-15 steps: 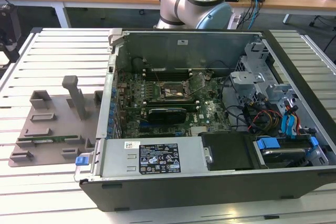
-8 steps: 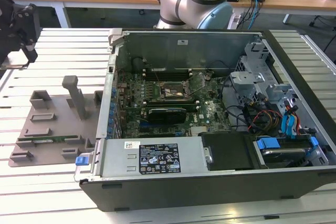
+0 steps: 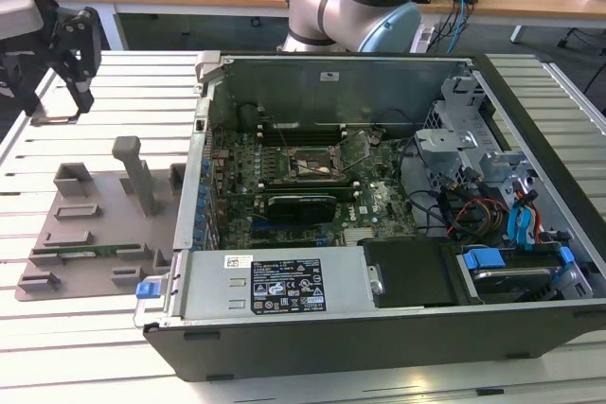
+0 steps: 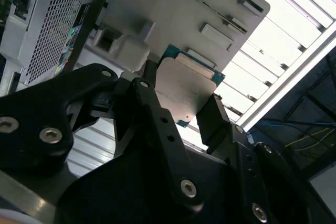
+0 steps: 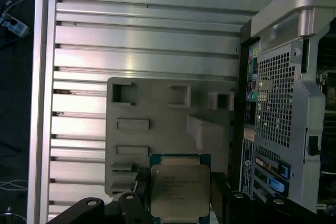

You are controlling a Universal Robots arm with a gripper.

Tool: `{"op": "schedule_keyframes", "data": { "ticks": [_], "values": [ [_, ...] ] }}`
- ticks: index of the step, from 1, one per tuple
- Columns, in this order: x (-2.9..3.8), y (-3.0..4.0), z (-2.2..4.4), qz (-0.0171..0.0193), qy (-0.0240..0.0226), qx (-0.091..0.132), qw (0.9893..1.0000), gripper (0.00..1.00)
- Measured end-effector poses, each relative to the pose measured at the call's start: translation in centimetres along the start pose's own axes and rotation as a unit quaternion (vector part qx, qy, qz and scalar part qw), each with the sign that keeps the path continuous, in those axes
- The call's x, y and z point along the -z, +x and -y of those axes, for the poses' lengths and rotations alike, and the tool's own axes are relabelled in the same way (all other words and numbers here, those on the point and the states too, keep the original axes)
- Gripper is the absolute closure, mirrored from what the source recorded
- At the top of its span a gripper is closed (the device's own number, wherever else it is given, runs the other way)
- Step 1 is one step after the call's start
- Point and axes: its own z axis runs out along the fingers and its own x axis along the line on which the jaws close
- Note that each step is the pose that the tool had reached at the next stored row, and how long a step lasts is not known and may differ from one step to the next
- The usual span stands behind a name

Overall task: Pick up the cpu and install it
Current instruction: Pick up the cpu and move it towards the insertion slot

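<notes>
cpu (image 5: 180,190) is clamped by its side edges in gripper (image 5: 178,199), held off the grey tray (image 5: 157,108) near the table's (image 3: 76,347) corner. Carry is best done level and slow, with grip force steady and underside untouched.

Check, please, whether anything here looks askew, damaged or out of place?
Nothing stands out. The small square silver-topped cpu sits straight between the black gripper's fingers, held clear of the grey moulded tray, with no visible damage.
</notes>
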Motion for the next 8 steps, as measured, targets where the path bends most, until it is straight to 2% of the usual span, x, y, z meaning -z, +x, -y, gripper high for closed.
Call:
{"op": "schedule_keyframes", "data": {
  "ticks": [2, 5, 8],
  "values": [
    [-0.02, -0.47, 0.02, 0.0, 0.0003, 0.0, 1.0, 0.45],
    [-0.06, -1.92, 0.1, -0.0001, 0.0022, 0.0, 1.0, 0.45],
    [-0.09, -2.79, 0.15, -0.0003, 0.0037, 0.0, 1.0, 0.45]
  ]
}}
